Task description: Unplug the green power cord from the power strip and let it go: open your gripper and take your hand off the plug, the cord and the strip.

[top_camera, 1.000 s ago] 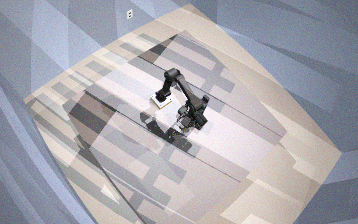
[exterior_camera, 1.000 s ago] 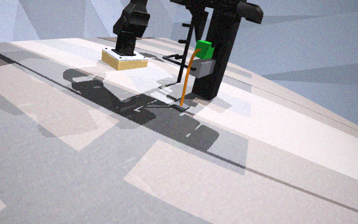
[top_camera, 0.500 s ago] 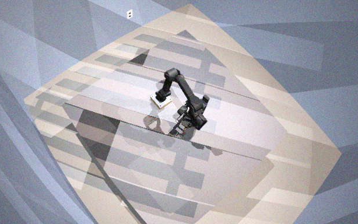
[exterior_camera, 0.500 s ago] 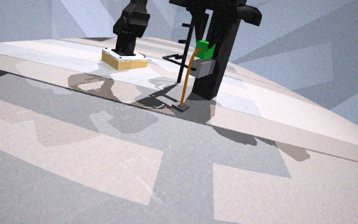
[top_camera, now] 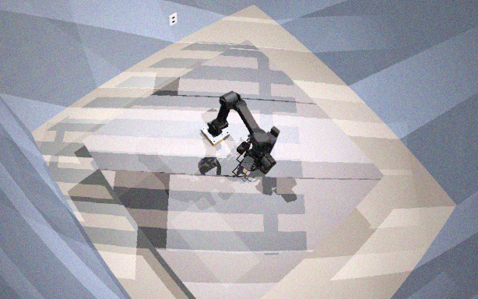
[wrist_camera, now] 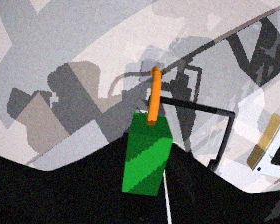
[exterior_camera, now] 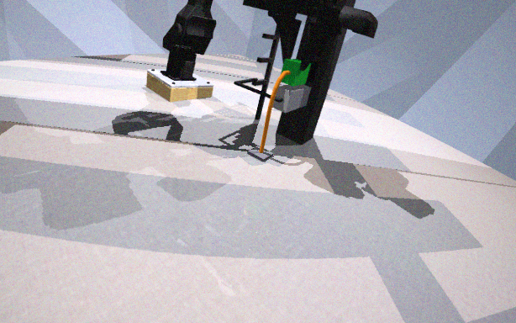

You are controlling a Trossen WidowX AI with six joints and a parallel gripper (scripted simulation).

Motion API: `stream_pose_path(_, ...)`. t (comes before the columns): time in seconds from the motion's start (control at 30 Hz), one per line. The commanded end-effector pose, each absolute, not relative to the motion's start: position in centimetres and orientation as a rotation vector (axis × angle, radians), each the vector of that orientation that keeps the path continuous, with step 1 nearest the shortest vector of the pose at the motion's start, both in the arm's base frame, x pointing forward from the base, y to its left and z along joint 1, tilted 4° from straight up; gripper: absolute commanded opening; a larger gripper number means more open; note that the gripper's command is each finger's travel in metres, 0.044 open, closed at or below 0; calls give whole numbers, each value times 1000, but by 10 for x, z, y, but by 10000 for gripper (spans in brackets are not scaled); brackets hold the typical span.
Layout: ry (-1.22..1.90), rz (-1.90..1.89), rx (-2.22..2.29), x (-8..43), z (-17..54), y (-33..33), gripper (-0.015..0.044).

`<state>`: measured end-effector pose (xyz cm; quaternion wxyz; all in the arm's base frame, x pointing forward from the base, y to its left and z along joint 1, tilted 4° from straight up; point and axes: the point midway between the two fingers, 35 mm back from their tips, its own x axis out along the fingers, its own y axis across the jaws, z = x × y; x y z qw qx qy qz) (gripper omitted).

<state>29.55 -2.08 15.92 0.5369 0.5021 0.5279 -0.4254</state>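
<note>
1. Nearest, on the surface point(top_camera: 335, 140) point(exterior_camera: 181, 273) point(wrist_camera: 106, 40): a small grey pad point(exterior_camera: 260, 156), from which the orange cord point(top_camera: 246, 173) point(exterior_camera: 267, 119) point(wrist_camera: 154, 97) rises.
2. Above it, the green plug point(exterior_camera: 295, 72) point(wrist_camera: 147, 155), joined to the cord's upper end and standing directly over the grey block point(exterior_camera: 296, 99), presumably the power strip. No gap between these 2 parts is discernible; unplugging appears incomplete.
3. At the plug, the pincer point(top_camera: 247, 163) point(exterior_camera: 297, 63) point(wrist_camera: 147, 145), closed on it, 1 finger per side. Grasp: apparently done. Remaining, by judgement: 3 stages, namely extraction, release and withdrawal from plug, cord and strip.
4. Farthest, the arm's mounting base point(top_camera: 220, 138) point(exterior_camera: 192, 93) point(wrist_camera: 265, 142), well apart from the plug.
</note>
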Motion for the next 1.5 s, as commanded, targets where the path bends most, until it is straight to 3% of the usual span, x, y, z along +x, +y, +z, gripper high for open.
stream_pose_path(0.0,1233,-1026,1190,299,160,-34,0)
stream_pose_path(0.87,1232,-1032,1187,301,162,-76,0)
stream_pose_path(1.07,1252,-1025,1179,300,159,-65,157)
stream_pose_path(1.47,1235,-1032,1188,300,167,-66,160)
